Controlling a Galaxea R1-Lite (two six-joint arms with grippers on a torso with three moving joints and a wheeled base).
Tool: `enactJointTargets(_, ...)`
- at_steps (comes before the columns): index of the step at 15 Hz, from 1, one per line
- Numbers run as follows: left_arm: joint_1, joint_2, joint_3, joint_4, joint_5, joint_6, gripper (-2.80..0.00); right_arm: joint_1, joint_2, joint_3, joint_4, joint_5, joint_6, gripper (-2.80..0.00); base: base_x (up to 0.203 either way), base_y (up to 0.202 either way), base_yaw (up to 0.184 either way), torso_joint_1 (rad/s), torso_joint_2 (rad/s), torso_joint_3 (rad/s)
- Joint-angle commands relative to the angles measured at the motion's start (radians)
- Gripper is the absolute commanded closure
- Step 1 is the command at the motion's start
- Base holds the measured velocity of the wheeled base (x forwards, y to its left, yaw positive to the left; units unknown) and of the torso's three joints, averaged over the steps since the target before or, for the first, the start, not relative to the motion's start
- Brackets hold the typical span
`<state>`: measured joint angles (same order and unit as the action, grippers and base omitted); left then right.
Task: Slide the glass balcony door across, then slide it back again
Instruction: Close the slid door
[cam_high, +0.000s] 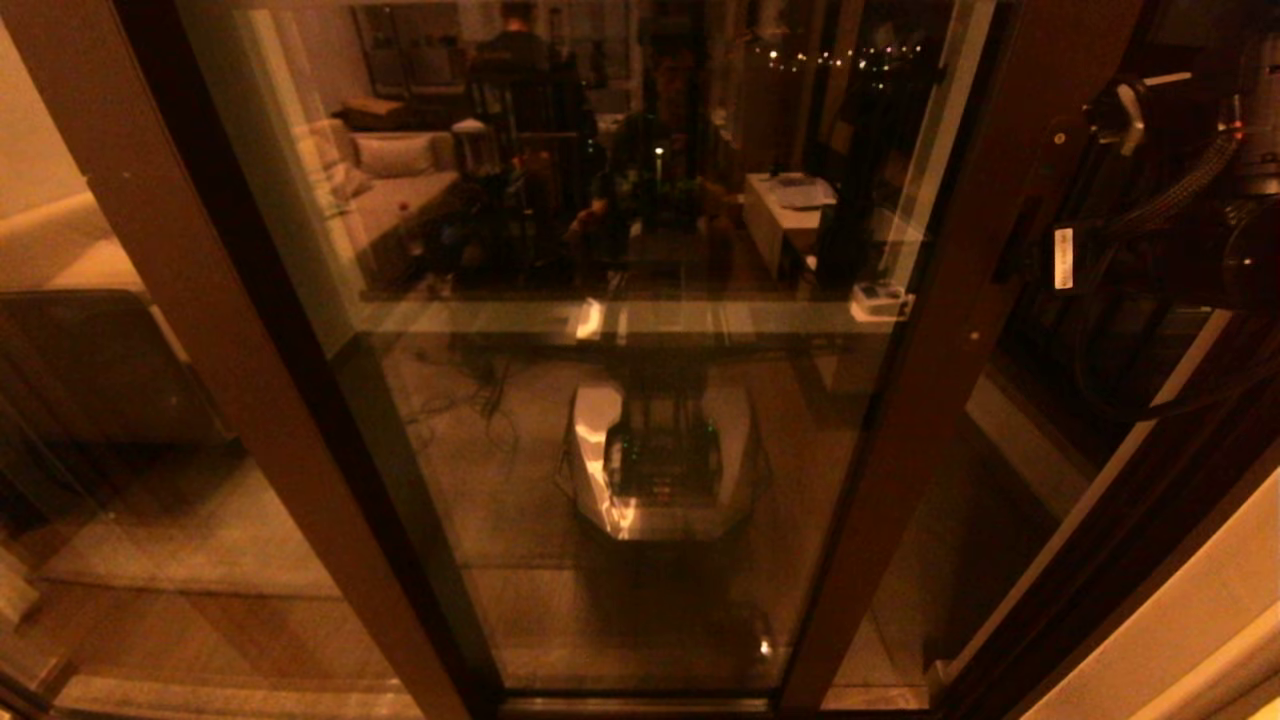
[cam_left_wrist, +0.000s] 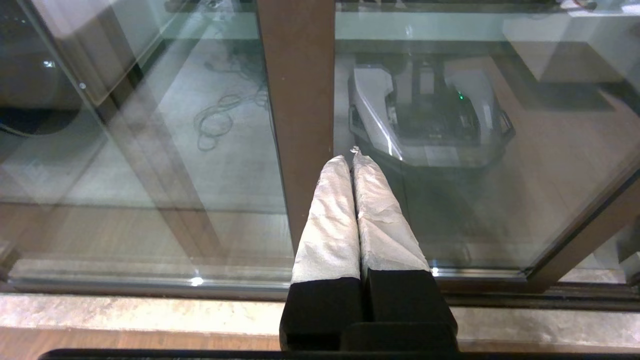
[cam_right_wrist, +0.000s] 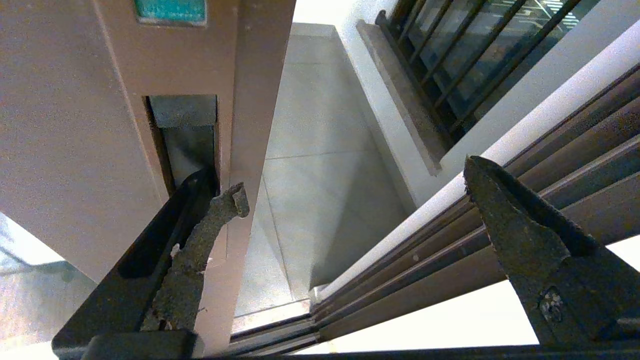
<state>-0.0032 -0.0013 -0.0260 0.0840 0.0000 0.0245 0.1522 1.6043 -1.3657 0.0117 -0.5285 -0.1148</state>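
The right gripper (cam_right_wrist: 350, 195), fingers spread, has one fingertip in the recessed handle (cam_right_wrist: 182, 132) of the one glass balcony door (cam_high: 640, 420); the left gripper (cam_left_wrist: 353, 160), fingers together, hovers near its left upright.

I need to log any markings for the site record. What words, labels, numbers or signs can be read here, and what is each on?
No text can be read in any view.
White label on the right arm's cabling: print too small to read.
Green sticker on the glass balcony door upright, above the recessed handle: cut off at the edge, no legible characters.
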Motion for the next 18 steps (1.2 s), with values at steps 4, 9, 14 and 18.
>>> enactJointTargets(4,0.000,0.000,0.000,0.000,0.000,0.000,0.00,-0.040,-0.004,0.001,-0.012,-0.007,-0.023,-2.80,0.000,0.000,0.000,0.000,0.00,0.000)
enactJointTargets(9,0.000,0.000,0.000,0.002,0.000,0.000,0.00,-0.059,0.000,0.004,-0.012,-0.007,-0.034,-2.80,0.000,0.000,0.000,0.000,0.00,0.000)
enactJointTargets(14,0.000,0.000,0.000,0.000,0.000,0.000,0.00,-0.085,0.007,0.004,-0.012,-0.006,-0.047,-2.80,0.000,0.000,0.000,0.000,0.00,0.000)
enactJointTargets(18,0.000,0.000,0.000,0.001,0.000,0.000,0.00,-0.144,0.021,-0.001,-0.028,-0.004,-0.061,-2.80,0.000,0.000,0.000,0.000,0.00,0.000)
